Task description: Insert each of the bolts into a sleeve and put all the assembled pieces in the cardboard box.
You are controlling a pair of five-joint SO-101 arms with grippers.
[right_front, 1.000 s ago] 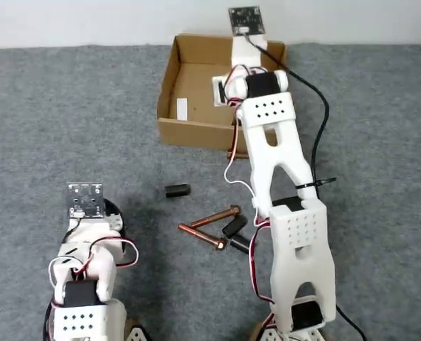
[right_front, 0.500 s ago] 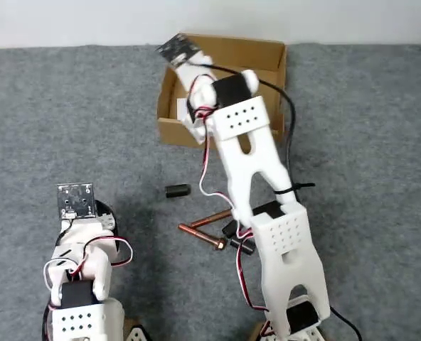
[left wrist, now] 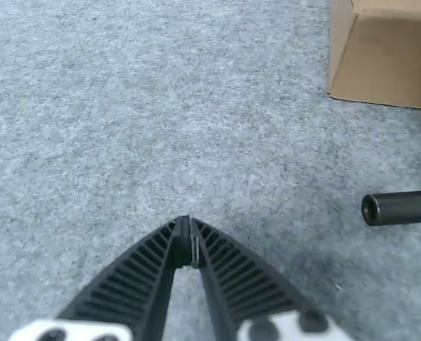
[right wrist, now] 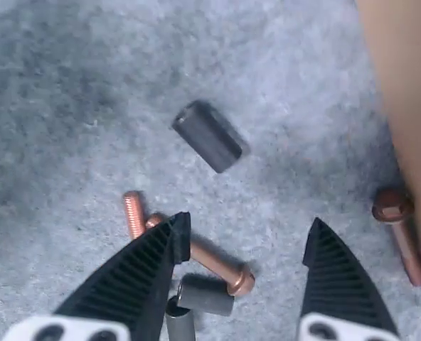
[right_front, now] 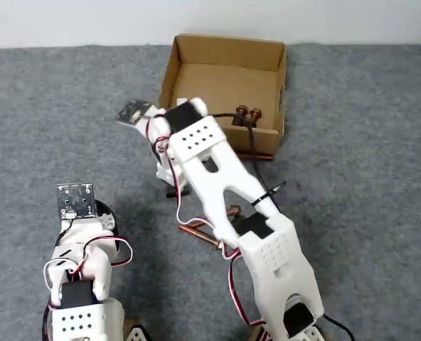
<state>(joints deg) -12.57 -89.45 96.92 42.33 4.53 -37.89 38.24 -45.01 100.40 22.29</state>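
Retreat from brown cardboard box (right_front: 225,44) is completed: right gripper (right wrist: 249,222) is positioned open and empty above loose copper bolts (right wrist: 200,256) and black cylindrical sleeves (right wrist: 208,136); two assembled pieces (right_front: 247,114) are boxed; left gripper (left wrist: 185,222) is closed.

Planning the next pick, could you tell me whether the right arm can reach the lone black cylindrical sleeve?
Probably yes: the right pincer hangs open near the black cylindrical sleeve, which lies alone on grey carpet with nothing over it.
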